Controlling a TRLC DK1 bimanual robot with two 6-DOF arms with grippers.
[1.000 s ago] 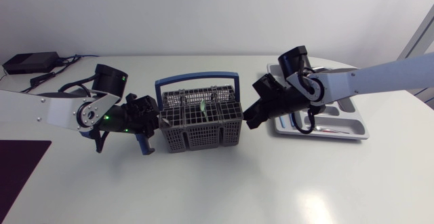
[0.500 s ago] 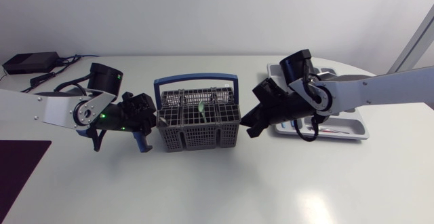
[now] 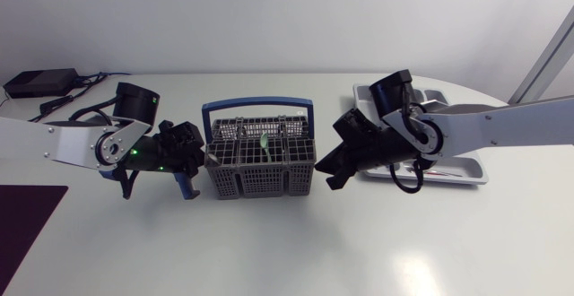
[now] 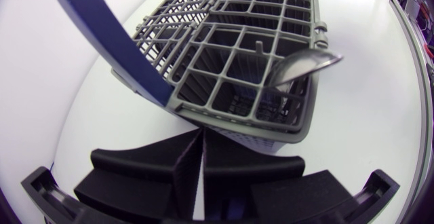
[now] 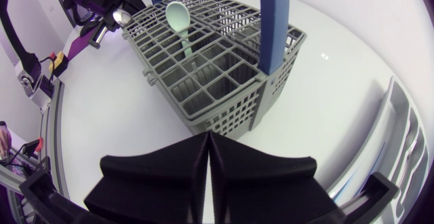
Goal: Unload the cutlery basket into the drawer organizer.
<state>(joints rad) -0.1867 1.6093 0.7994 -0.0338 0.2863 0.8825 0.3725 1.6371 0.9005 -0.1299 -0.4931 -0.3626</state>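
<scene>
The step in hand seems to be shifting the basket to the left: the left pincer point(image 3: 203, 157) and right pincer point(image 3: 328, 170) sit closed and empty at either end of the cutlery basket point(image 3: 262, 163), with a green spoon point(image 3: 265, 140) inside. Next, one should open over that spoon.

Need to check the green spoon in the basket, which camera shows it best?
Right wrist view: the green spoon stands large and unobstructed in the basket. The head view shows only a small green sliver; the left wrist view doesn't show it.
</scene>
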